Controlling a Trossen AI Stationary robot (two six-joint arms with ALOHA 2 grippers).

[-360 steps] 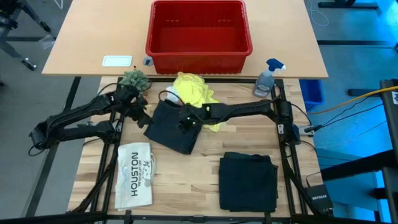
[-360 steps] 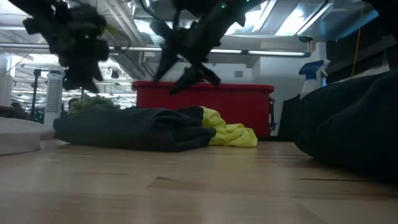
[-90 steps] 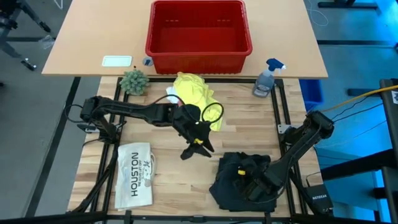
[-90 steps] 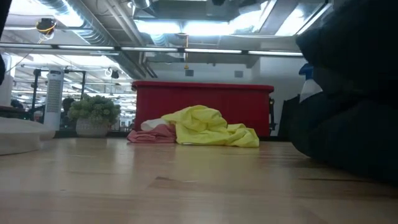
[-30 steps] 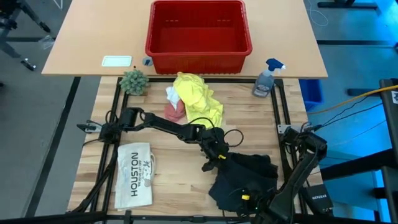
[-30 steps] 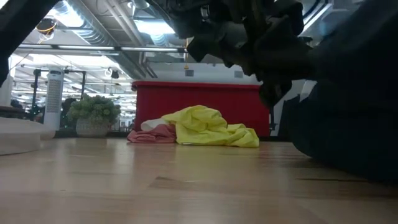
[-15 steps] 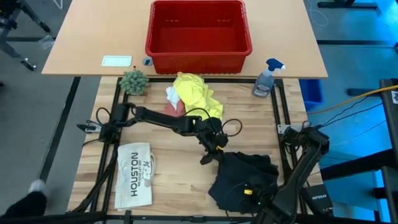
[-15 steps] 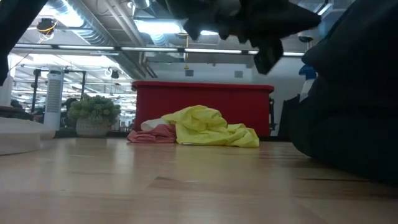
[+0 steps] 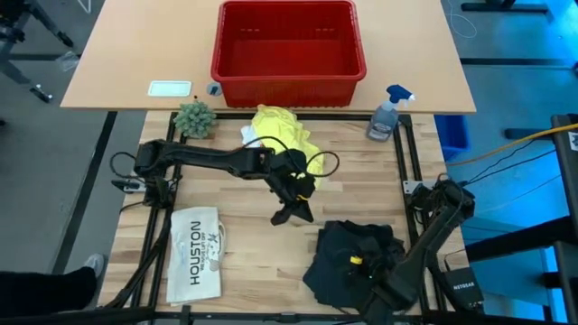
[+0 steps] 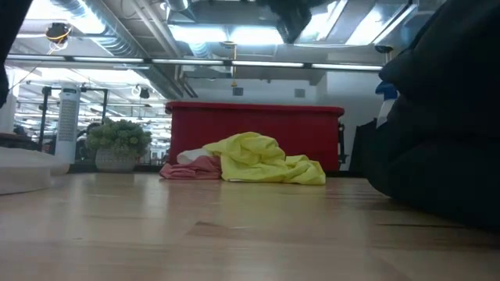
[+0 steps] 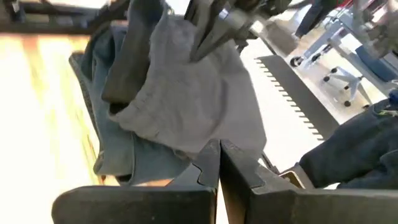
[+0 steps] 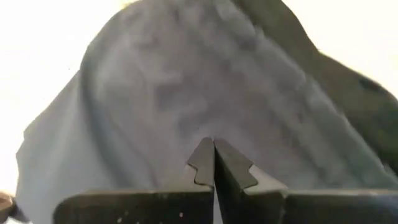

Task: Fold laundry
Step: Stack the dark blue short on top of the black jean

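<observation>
The dark trousers (image 9: 336, 246) lie bunched at the near right of the table. My right gripper (image 9: 358, 262) is over them, shut on their cloth (image 12: 186, 74). My left gripper (image 9: 291, 215) hangs shut and holds nothing, above bare wood just left of the trousers and clear of them. Its wrist view looks across at the raised dark cloth (image 11: 186, 99). The yellow T-shirt (image 9: 282, 135) lies crumpled at the far middle of the table. The white cloth (image 9: 249, 137) is beside it, and the pink cloth (image 10: 187, 168) rests against it. My right gripper has a raised part of the trousers' cloth (image 12: 205, 134) at its shut fingertips. It comes from above, slanting down. The cloth spreads away below the tips onto the pile on the table. I cannot tell whether it holds one layer or several.
A red basket (image 9: 287, 45) stands on the far table. A spray bottle (image 9: 386, 113) is at the far right and a small plant (image 9: 194, 117) at the far left. The flat white HOUSTON item (image 9: 196, 253) lies at the near left. Bare wood (image 9: 262, 271) lies between it and the trousers.
My left gripper has risen and moved toward the table's right and near edges, and has shut. My right gripper has gone toward the right and near edges, over the trousers, and has shut.
</observation>
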